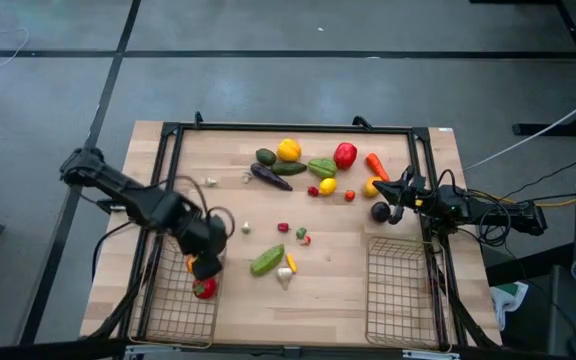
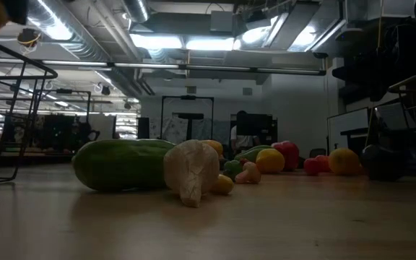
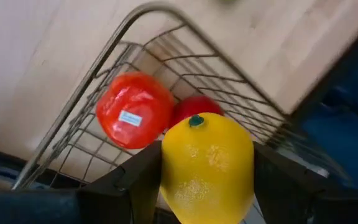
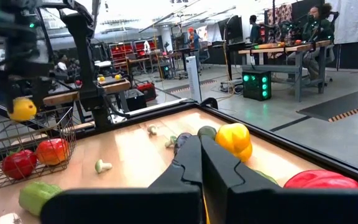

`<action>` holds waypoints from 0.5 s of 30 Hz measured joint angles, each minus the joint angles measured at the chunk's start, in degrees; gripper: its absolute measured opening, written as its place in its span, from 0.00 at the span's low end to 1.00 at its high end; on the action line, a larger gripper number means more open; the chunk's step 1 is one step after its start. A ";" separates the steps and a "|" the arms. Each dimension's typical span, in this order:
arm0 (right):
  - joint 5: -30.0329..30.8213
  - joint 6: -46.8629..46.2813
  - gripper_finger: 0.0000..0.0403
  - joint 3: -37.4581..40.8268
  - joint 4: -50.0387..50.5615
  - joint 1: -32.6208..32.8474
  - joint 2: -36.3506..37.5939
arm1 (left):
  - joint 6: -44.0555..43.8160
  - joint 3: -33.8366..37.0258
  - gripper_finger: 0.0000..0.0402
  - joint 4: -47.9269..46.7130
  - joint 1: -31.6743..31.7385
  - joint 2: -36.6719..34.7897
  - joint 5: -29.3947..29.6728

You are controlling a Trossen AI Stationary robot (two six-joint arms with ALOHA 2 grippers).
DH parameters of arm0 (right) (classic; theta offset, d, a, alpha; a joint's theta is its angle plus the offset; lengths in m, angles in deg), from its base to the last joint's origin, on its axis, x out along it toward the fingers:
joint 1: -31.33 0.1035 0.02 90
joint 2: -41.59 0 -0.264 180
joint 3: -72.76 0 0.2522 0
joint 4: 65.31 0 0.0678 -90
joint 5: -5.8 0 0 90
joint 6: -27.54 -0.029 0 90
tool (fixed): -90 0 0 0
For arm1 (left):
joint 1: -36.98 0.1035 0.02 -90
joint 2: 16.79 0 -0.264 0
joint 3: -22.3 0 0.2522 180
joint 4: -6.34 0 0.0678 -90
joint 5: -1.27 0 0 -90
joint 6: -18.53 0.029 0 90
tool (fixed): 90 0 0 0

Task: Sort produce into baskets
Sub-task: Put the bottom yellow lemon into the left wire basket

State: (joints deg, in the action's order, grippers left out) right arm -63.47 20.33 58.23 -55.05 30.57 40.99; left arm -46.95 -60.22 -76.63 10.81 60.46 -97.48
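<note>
My left gripper (image 1: 206,264) hangs over the far end of the left basket (image 1: 173,305), shut on a yellow lemon (image 3: 207,165). The right wrist view also shows the lemon (image 4: 22,109), above the basket's rim. Two red pieces (image 3: 134,111) (image 3: 194,107) lie on the basket's floor under it. More produce (image 1: 308,165) lies scattered over the table's far middle. My right gripper (image 4: 201,155) waits at the right edge, level and shut, with nothing in it. The right basket (image 1: 400,290) stands near the front right. My left gripper pinches the lemon by its two opposite sides (image 3: 169,171) between its two fingers (image 3: 135,183). The fingers come from above, pointing steeply down. The lemon is lifted clear above the basket, its green-tipped end (image 3: 196,121) turned away from the gripper, toward the basket's floor.
A green cucumber (image 1: 267,261) and a pale garlic bulb lie near the table's middle front. A dark purple piece (image 1: 380,211) and a yellow one (image 1: 371,186) sit close to my right gripper. A black frame (image 1: 298,128) borders the table.
</note>
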 joint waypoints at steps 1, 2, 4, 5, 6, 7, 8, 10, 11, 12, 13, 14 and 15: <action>0.00 0.00 0.00 0.00 0.01 0.00 0.00 | -1.87 0.94 0.53 0.64 -1.42 0.06 1.52; 0.00 0.00 0.00 0.00 0.01 0.00 -0.02 | -3.52 1.87 0.53 1.50 -2.72 0.04 2.97; 0.00 0.00 0.00 -0.02 0.01 0.01 -0.02 | -6.51 3.73 0.53 4.02 -4.98 0.02 5.86; -0.01 0.00 0.00 0.00 0.00 0.01 -0.02 | -7.76 4.75 0.53 5.36 -5.86 0.03 7.18; -0.02 0.00 0.00 -0.01 0.01 -0.01 -0.02 | -8.85 5.76 0.53 6.63 -6.63 0.04 8.33; 0.00 0.00 0.00 0.00 0.01 -0.01 -0.01 | -9.71 6.71 0.53 8.11 -7.21 0.04 9.31; 0.00 0.00 0.00 0.00 0.01 -0.01 -0.02 | -10.46 7.59 0.53 9.52 -7.68 0.04 10.21; -0.02 0.00 0.00 0.00 0.01 -0.01 -0.02 | -11.45 9.43 0.53 11.35 -8.15 0.04 11.22; -0.02 0.00 0.00 0.00 0.01 0.01 -0.02 | -11.98 10.23 0.53 11.88 -8.29 0.04 11.53; -0.02 0.00 0.00 0.00 0.01 -0.01 0.00 | -12.32 10.85 0.53 12.31 -8.41 0.04 11.78; 0.00 0.00 0.00 0.00 0.01 0.01 0.00 | -12.39 11.47 0.53 13.11 -8.42 0.04 12.01; 0.00 0.00 0.00 -0.02 0.01 -0.01 -0.02 | -12.41 12.08 0.53 13.85 -8.42 0.04 12.10; -0.02 0.00 0.00 -0.02 0.01 -0.01 -0.02 | -12.42 12.70 0.53 14.59 -8.42 0.04 12.11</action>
State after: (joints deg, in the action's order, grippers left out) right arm -63.49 20.33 58.21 -55.04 30.57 40.97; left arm -59.37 -47.52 -62.04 2.40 60.50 -85.37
